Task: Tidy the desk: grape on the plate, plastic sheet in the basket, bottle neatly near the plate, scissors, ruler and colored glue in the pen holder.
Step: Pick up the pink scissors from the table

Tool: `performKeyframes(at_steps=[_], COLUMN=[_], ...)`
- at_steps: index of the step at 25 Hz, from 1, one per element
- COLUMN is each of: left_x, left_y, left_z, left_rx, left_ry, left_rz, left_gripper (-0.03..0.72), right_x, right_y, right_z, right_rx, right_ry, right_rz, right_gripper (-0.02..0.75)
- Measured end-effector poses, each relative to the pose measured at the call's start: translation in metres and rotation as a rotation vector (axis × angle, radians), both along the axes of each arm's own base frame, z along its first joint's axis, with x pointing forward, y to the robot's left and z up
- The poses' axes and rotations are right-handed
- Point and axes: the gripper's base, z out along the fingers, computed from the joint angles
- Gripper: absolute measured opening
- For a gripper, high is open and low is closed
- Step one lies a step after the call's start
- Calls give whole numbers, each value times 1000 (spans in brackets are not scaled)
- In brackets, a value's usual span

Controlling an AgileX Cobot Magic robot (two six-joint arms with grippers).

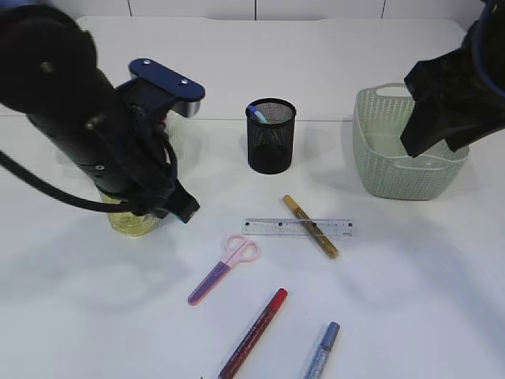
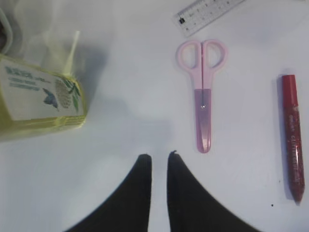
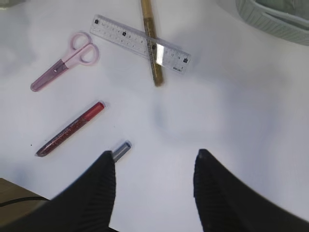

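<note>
Lying flat: pink scissors point(image 2: 202, 92), blades closed | L jaws near-closed, empty | R jaws open

A white, matte surface point(image 1: 410, 316) fills nearly the whole exterior view, running from the 6 o'clock edge up to a pale rear edge near 12 o'clock. Behind that edge stands a white wall point(image 1: 316, 8) split by thin dark vertical seams into panels. The light is soft and even, coming from above, and leaves only faint grey shadows on the white top. In the right wrist view a strip of brown point(image 3: 14, 191) shows at 8 o'clock, beyond the surface's edge.
</note>
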Motion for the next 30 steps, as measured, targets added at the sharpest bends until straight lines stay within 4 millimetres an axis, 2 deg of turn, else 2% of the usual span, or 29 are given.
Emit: performKeyframes(at_steps=[2, 7, 9, 19, 22, 25, 30], left_x=[7, 20, 23, 38, 40, 42, 44], left_y=[-7, -26, -32, -47, -49, -50, -52], left_z=[-8, -23, -28, -80, -92, -99, -103], left_rx=[22, 2, -14, 39, 44, 44, 30], left_ry=[46, 148, 180, 281, 287, 287, 270], left_rz=[4, -14, -14, -9, -9, -9, -11], left_gripper=[111, 279, 309, 337, 377, 407, 413], right_x=[-4, -7, -8, -9, -10, -10, -10], right_y=[-1, -2, -2, -2, -2, -2, -2], right_z=[4, 4, 4, 3, 3, 3, 3], right_rx=[3, -1, -2, -7, -8, -8, -8], right_ry=[-2, 21, 27, 44, 46, 47, 48], right_rz=[-3, -5, -6, -4, -3, -3, -5], right_gripper=[419, 419, 417, 418, 418, 418, 417])
